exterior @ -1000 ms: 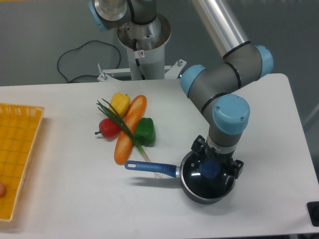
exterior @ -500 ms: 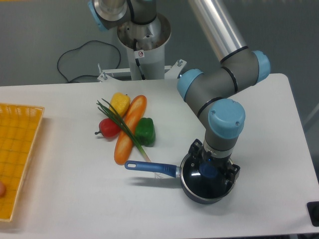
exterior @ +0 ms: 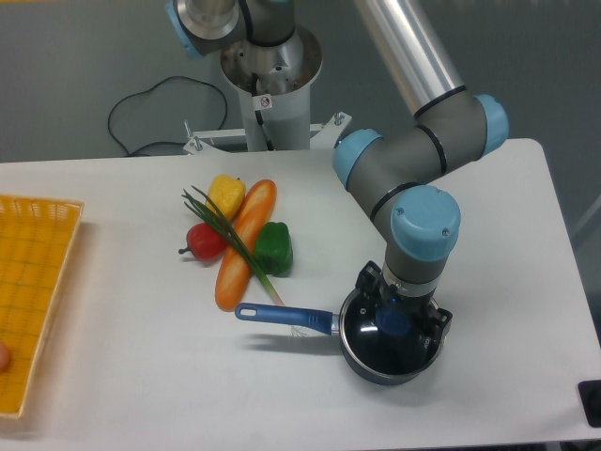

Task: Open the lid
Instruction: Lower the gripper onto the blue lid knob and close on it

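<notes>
Between the earliest frame and this one the wrist had slid a little toward nine o'clock and settled lower over the pan, with almost no change across the last half second. At this moment the lid sat flat on the dark blue saucepan near the table's front edge, its blue knob showing at the centre beneath the tool. The gripper stood directly above that knob, its black body straddling it, but the wrist hid the fingers, so I could not tell whether they were spread, closed, or already pinching the knob, nor how wide they stood. As I judged it, the risk from here was a poor hold: if the fingers closed off-centre the knob could slip out on the lift, and a lid that clung to the rim might drag the light saucepan up or swing its long blue handle, which pointed toward nine o'clock. Beyond the handle, at about ten o'clock from the pan, lay a baguette, a green pepper, a red pepper, a yellow pepper and a chive sprig. A yellow basket sat at the far nine o'clock edge of the white table.
</notes>
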### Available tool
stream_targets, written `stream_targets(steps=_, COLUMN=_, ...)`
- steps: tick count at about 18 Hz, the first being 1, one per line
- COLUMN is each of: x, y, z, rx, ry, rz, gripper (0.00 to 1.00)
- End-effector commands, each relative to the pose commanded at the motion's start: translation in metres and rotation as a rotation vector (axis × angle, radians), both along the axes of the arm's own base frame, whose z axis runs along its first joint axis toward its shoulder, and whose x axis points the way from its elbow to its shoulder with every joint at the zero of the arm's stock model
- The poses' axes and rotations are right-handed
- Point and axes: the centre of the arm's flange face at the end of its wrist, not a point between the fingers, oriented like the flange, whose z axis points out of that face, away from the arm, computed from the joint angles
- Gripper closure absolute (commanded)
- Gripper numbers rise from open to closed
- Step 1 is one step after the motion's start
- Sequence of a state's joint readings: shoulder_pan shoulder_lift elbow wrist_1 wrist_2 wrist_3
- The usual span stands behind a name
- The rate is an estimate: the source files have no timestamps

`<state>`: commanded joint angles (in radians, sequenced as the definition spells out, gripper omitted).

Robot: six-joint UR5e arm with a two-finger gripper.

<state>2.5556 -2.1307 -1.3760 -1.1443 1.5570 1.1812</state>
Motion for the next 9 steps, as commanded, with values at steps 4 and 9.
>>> stream_targets(steps=4, x=0.0013, y=-0.0003, z=-0.0022, rx=-0.008, ry=0.000, rz=-0.001, gripper=0.13)
stream_targets(steps=9, x=0.0021, y=0.0004, z=-0.0022, rx=-0.008, ry=0.000, rz=-0.003, gripper=0.20)
